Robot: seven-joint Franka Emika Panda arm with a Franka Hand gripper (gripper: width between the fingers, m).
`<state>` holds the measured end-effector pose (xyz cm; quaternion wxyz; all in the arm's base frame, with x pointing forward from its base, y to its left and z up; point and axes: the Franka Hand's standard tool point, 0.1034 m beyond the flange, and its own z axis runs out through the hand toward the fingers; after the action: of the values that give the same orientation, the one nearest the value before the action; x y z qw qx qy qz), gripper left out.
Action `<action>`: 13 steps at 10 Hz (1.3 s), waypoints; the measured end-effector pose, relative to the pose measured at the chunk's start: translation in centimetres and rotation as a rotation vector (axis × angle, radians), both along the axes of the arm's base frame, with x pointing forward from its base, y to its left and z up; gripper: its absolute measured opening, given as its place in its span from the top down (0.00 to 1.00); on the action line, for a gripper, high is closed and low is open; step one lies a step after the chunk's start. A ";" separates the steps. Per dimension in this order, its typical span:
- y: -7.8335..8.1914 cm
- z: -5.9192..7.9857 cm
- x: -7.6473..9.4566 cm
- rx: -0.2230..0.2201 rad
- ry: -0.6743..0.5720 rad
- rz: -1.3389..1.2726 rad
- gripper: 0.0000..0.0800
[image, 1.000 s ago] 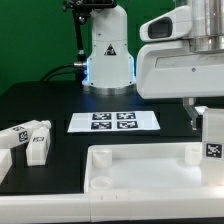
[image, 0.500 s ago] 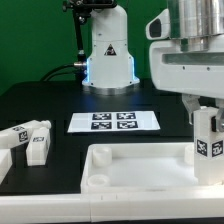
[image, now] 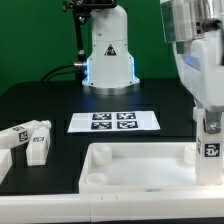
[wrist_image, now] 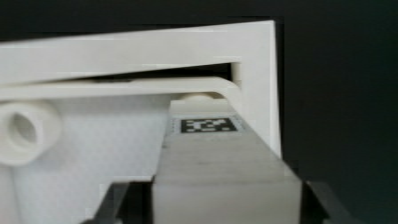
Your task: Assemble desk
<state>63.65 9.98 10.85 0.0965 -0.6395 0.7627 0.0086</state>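
Note:
The desk top (image: pixel 140 165), a white rimmed panel, lies flat at the front of the black table. In the exterior view my gripper (image: pixel 208 122) reaches down at the right, shut on a white square-section leg (image: pixel 210 146) with a tag. The leg stands upright at the top's right corner. In the wrist view this leg (wrist_image: pixel 222 150) fills the space between my dark fingers (wrist_image: pixel 125 205) and points into the corner of the rimmed top (wrist_image: pixel 249 60), close to a round socket (wrist_image: pixel 18 130). Whether the leg's end sits in the corner is hidden.
More loose tagged legs (image: pixel 27 140) lie at the exterior view's left. The marker board (image: pixel 115 121) lies flat behind the desk top. The robot base (image: pixel 108 55) stands at the back, in front of a green wall.
My gripper has turned about the upright leg, so its body shows narrower at the exterior view's right. The leg has stayed at the top's right corner.

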 end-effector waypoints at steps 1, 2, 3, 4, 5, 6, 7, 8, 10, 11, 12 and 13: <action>0.0 0.0 0.1 0.010 0.008 -0.051 0.64; 0.2 0.0 0.0 0.019 0.018 -0.114 0.64; 0.2 -0.1 0.0 0.025 0.025 -0.164 0.64; 0.2 -0.1 0.0 0.032 0.032 -0.220 0.64; -0.1 -0.1 0.1 0.041 0.037 -0.302 0.64; -0.4 0.0 0.5 0.043 0.020 -0.359 0.64; -0.3 0.0 0.5 0.047 0.021 -0.364 0.64; -0.3 0.0 0.5 0.040 0.016 -0.323 0.63; -0.1 0.0 0.5 0.040 0.013 -0.319 0.41; 0.9 0.9 0.7 0.047 0.000 -0.303 0.24; 1.7 2.1 0.7 0.056 -0.015 -0.276 0.20; 2.2 3.4 0.4 0.068 -0.021 -0.258 0.20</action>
<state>64.07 12.21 14.26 0.1267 -0.5326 0.8367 0.0153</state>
